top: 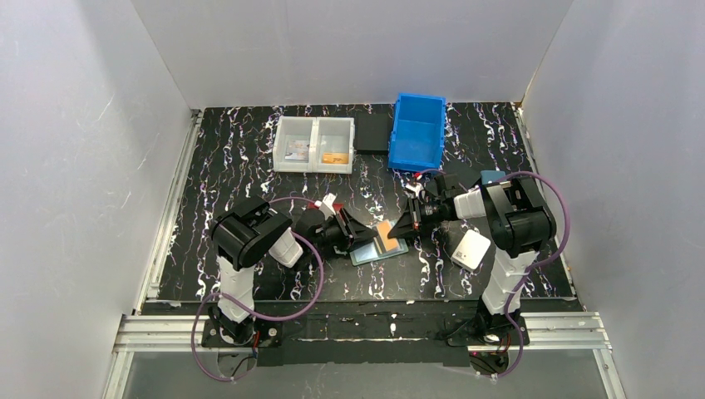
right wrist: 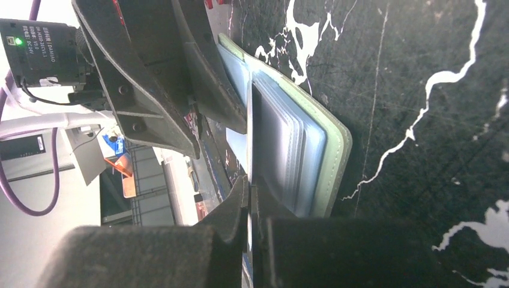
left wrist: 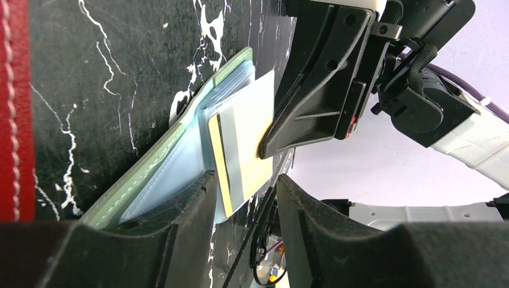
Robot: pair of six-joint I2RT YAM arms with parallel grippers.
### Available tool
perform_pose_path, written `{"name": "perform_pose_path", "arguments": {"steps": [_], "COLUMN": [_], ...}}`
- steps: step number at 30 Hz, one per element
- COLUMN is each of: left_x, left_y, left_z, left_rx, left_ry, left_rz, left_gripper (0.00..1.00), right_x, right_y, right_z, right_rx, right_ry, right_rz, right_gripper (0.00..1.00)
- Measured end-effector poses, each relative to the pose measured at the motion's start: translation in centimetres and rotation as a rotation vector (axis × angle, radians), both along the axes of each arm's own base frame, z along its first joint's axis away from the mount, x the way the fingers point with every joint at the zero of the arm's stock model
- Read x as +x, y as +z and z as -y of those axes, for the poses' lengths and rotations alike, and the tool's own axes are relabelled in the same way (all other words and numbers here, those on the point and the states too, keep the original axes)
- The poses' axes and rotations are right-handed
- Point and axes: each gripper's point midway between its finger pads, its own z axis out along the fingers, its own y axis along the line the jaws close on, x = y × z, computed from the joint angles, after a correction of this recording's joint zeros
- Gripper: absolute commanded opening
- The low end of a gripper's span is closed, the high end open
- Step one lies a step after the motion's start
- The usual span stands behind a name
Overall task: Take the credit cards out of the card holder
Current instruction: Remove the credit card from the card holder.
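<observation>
The sage-green card holder [top: 376,252] lies open on the black marbled table, its light blue inner pockets [left wrist: 174,174] facing up. An orange credit card [top: 387,235] sticks partway out of a pocket; the left wrist view shows its pale face and grey stripe [left wrist: 240,150]. My right gripper [top: 405,231] [right wrist: 249,183] is shut on the free edge of that card, which shows as a thin sliver between its fingers. My left gripper [top: 353,237] [left wrist: 246,180] stands open at the holder's near edge, one finger [left wrist: 192,204] on the blue pockets, the card's corner in the gap.
A white divided tray [top: 314,144], a black square pad [top: 373,133] and a blue bin [top: 418,131] stand along the back. A white wallet [top: 471,249] lies beside the right arm. A red wallet [left wrist: 12,108] lies by the left gripper.
</observation>
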Motion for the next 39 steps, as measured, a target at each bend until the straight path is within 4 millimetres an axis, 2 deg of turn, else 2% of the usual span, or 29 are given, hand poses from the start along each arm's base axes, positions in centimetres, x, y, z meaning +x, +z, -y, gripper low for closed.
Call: {"name": "perform_pose_path", "arguments": {"steps": [13, 22, 34, 37, 39], "left_x": [0.3, 0.7, 0.8, 0.8, 0.7], "left_y": [0.0, 0.2, -0.6, -0.9, -1.3], "left_z": [0.9, 1.1, 0.8, 0.7, 0.6], "left_rx": [-0.007, -0.032, -0.026, -0.019, -0.010], "left_ry": [-0.008, 0.014, 0.042, 0.043, 0.043], "left_rz": [-0.010, -0.020, -0.056, -0.062, -0.064], "left_gripper": [0.44, 0.40, 0.16, 0.02, 0.00], "right_x": [0.1, 0.2, 0.3, 0.3, 0.3], "right_y": [0.5, 0.8, -0.4, -0.3, -0.3], "right_z": [-0.2, -0.4, -0.1, -0.2, -0.2], "right_rx": [0.036, 0.046, -0.004, -0.005, -0.005], "right_ry": [-0.004, -0.007, -0.007, -0.002, 0.000], "right_rz": [-0.008, -0.007, -0.011, -0.006, -0.003], "right_gripper": [0.01, 0.01, 0.01, 0.01, 0.01]}}
